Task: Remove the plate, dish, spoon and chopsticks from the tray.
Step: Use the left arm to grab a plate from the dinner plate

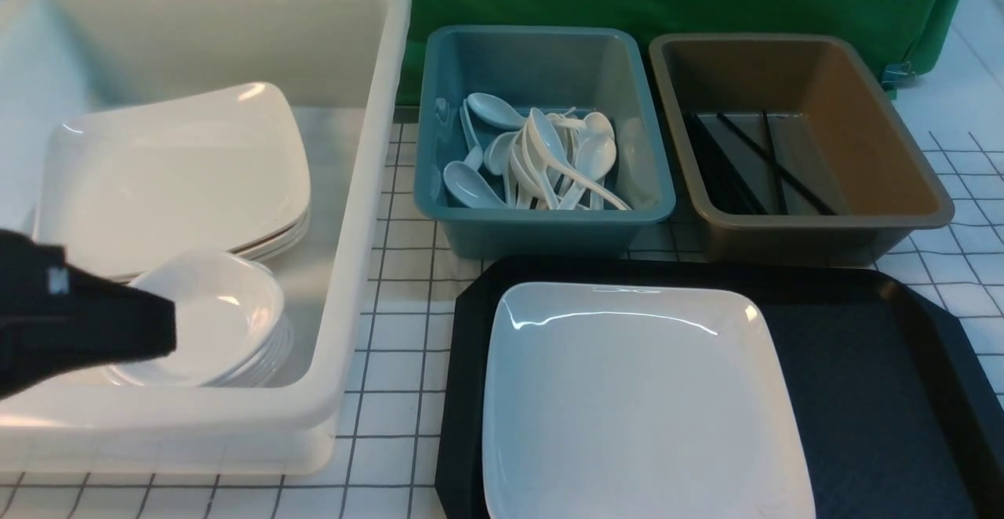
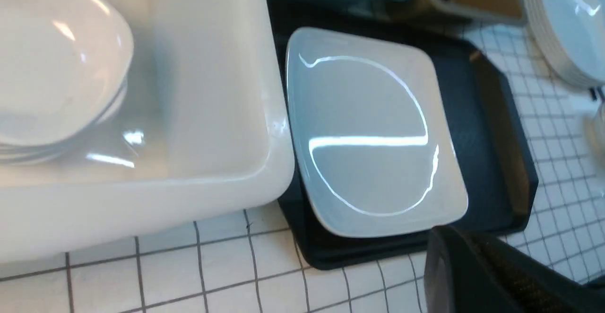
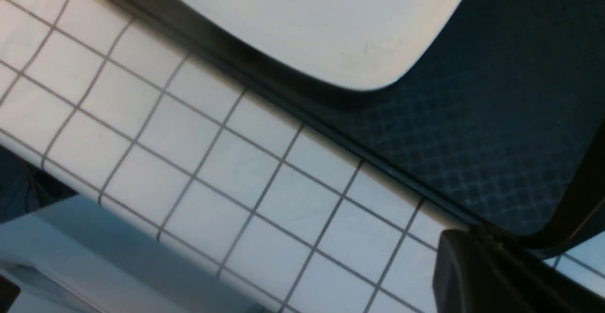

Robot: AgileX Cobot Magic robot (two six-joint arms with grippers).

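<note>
Bright, even light from above; shadows are soft and faint. Curved white glare streaks cross the glossy plate (image 2: 368,128) (sharpest in the left wrist view). Both wrist views look slightly blurred, and the white tub (image 2: 212,91) nearby is washed out.

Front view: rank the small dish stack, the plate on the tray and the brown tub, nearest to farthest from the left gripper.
1. Stack of small dishes, in the white tub, right beside the left gripper.
2. Plate, on the tray, off to the gripper's right.
3. Brown tub, far right, at the back.
</note>
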